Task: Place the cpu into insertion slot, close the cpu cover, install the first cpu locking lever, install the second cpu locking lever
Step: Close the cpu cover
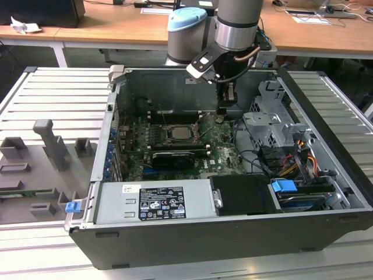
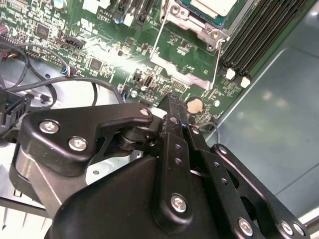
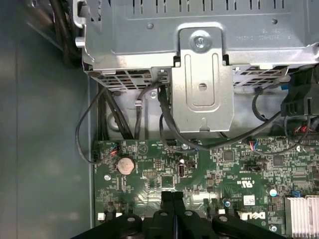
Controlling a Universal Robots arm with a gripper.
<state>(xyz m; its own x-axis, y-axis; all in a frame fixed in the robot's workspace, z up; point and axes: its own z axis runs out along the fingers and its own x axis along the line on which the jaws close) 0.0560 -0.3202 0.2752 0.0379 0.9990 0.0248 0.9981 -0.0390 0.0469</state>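
Note:
The cpu [image 1: 177,133] lies flat in its socket in the middle of the motherboard, its pale metal top [image 2: 212,5] showing. The silvery cpu cover [image 2: 192,24] lies around it as a frame. Two thin wire levers [image 2: 155,47] [image 2: 218,59] stick out from the socket towards the coin battery; they are not latched. My gripper [image 1: 220,118] hangs low over the board, to the exterior view's right of the socket and apart from it. Its black fingers [image 3: 173,199] are pressed together with nothing between them. In the second wrist view the gripper [image 2: 172,102] sits beside the coin battery [image 2: 194,105].
A grey drive cage [image 1: 268,125] with black cables [image 3: 89,129] stands to the exterior view's right of the gripper. A long black card [image 1: 172,158] lies in front of the socket, and the power supply [image 1: 154,201] is nearer still. Memory slots [image 2: 259,30] flank the socket by the case wall.

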